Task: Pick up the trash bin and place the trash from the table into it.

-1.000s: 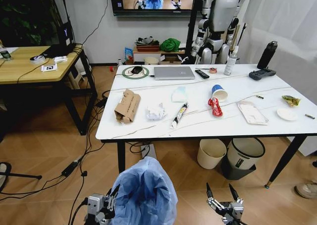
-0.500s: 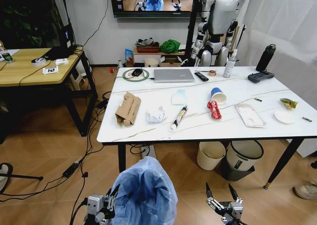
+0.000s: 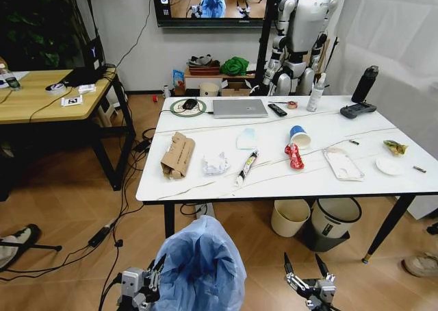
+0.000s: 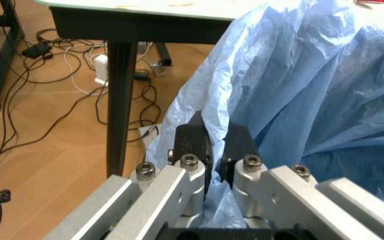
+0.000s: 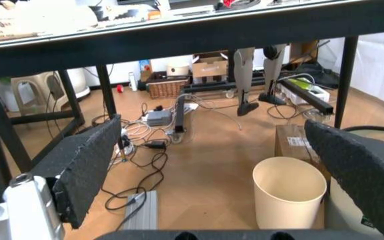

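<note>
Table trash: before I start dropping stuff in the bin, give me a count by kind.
Cardboard box: 1
Crumpled paper: 1
Red wrapper: 1
Paper cup: 1
Flat white packet: 1
Small white plate: 1
Flat tissue: 1
Tube: 1
Yellow snack wrapper: 1
Total: 9, plus two small bits

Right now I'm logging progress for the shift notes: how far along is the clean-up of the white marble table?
Done: the left gripper is shut on the crinkly light-blue bag of the trash bin, held in front of the robot. In hand: nothing else; the right gripper hangs open below table height. Left: everything on the white marble table, including the crushed brown cardboard box, crumpled white paper, red wrapper and blue-white paper cup.
</note>
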